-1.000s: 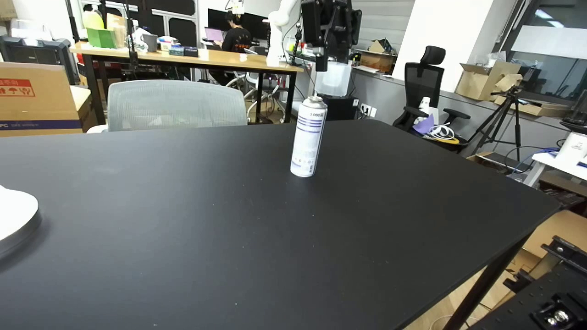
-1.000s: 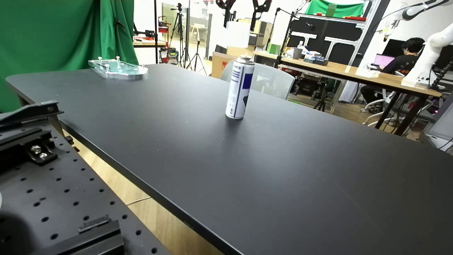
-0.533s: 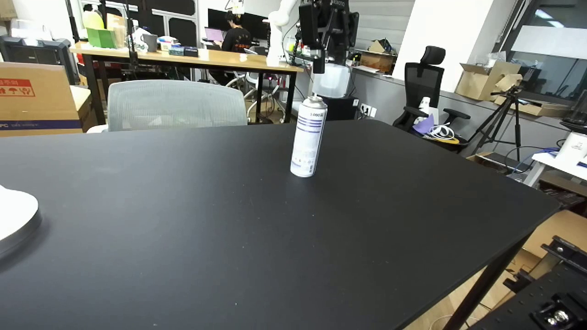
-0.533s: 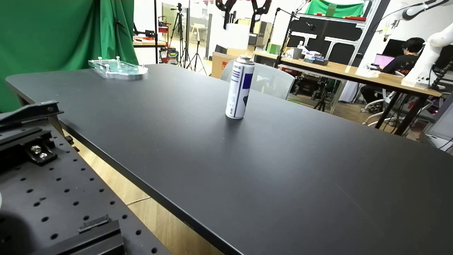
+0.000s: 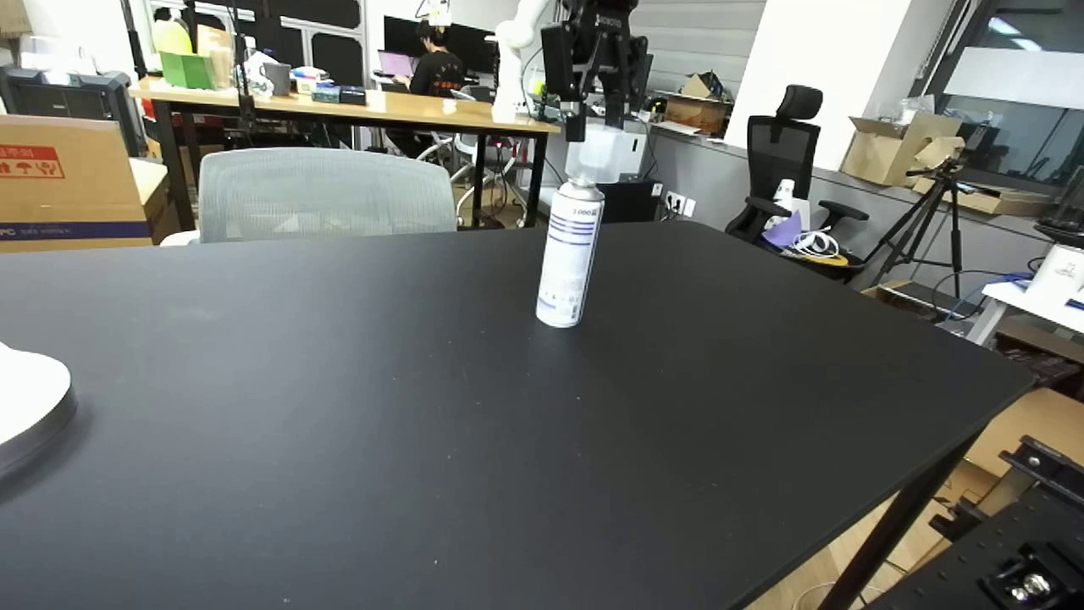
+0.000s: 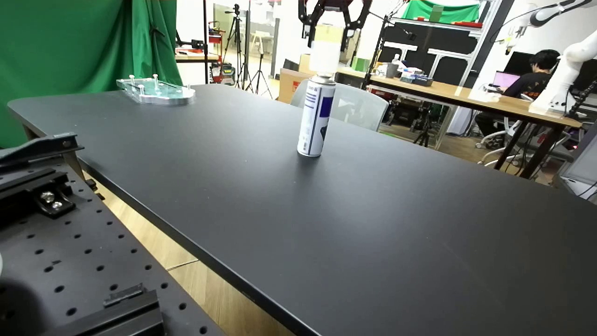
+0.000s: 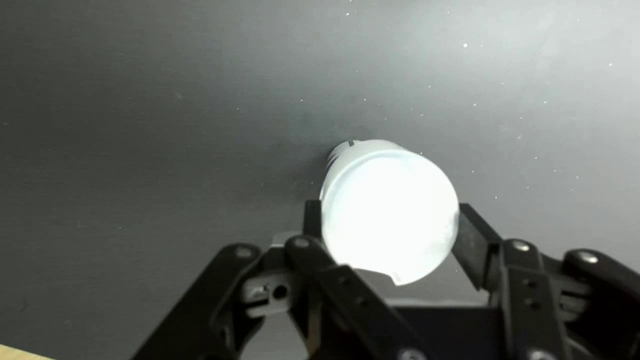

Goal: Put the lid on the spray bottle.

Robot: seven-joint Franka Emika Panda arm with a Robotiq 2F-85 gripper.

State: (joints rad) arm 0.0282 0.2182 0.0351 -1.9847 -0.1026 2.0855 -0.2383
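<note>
- Grips the whitish translucent lid (image 6: 325, 57) in the gripper (image 6: 328, 42), with jaws spaced to the lid's width, against opposite sides of it.
- Holds it right over the aerosol can (image 6: 316, 119), with the lower rim just about level with the nozzle top (image 6: 322, 76) in both exterior views.
- Hangs, in an exterior view, a shade to the right of the can's silver shoulder (image 5: 581, 192).
- Cannot confirm any contact between rim and nozzle from these angles.
- Looks down, in the wrist view, onto the round end of the lid, glaring white, with just a sliver of printed can at its upper left edge.
- Has the can upright on the black surface (image 5: 339, 407), with blue print and stripes down its side.
- Spots, well apart from the can, a clear board (image 6: 161, 94) with upright pegs near the edge of the surface, and a green curtain (image 6: 70, 51) behind.
- Takes in a pale mesh chair (image 5: 326, 195) just beyond the surface, then a wooden desk (image 5: 406, 108) and a person in black (image 5: 436, 72) behind.
- Catches a black office chair (image 5: 783, 161) and a tripod (image 5: 942, 183) too.
</note>
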